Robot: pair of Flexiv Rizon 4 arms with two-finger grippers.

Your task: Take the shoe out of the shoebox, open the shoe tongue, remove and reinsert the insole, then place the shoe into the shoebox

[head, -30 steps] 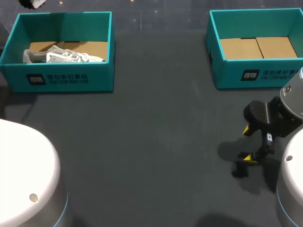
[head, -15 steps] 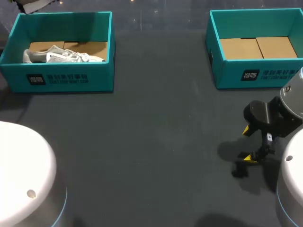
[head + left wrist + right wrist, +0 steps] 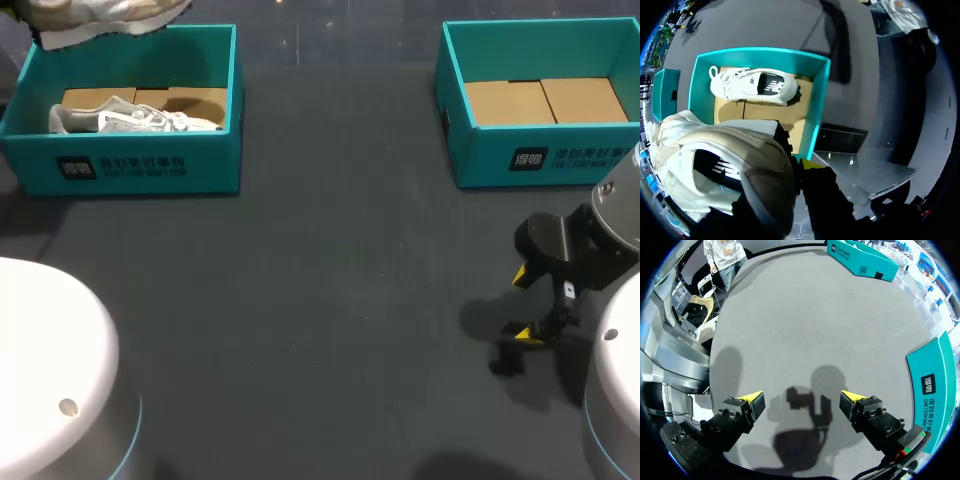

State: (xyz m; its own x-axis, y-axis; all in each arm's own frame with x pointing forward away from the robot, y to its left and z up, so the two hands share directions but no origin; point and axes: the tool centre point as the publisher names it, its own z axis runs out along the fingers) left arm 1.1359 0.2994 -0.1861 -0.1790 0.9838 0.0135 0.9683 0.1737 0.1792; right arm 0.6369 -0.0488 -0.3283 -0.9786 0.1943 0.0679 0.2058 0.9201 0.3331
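2 teal boxes stand on the dark table [image 3: 330,300]: the left box [image 3: 150,170] and, well to its right, the right box [image 3: 540,160]. A second shoe [image 3: 135,120] [image 3: 752,86], white, stands upright inside the left box. The left gripper [image 3: 801,167] is clamped on the held shoe [image 3: 100,18] [image 3: 725,175], which hangs above the left box's far left corner and hides part of that box in the left wrist view. The right gripper [image 3: 522,305] [image 3: 802,402] is spread wide and empty, well apart from the left box. Compared with 1 s ago, the held shoe has come further into the head view above the left box; the right gripper has not moved.
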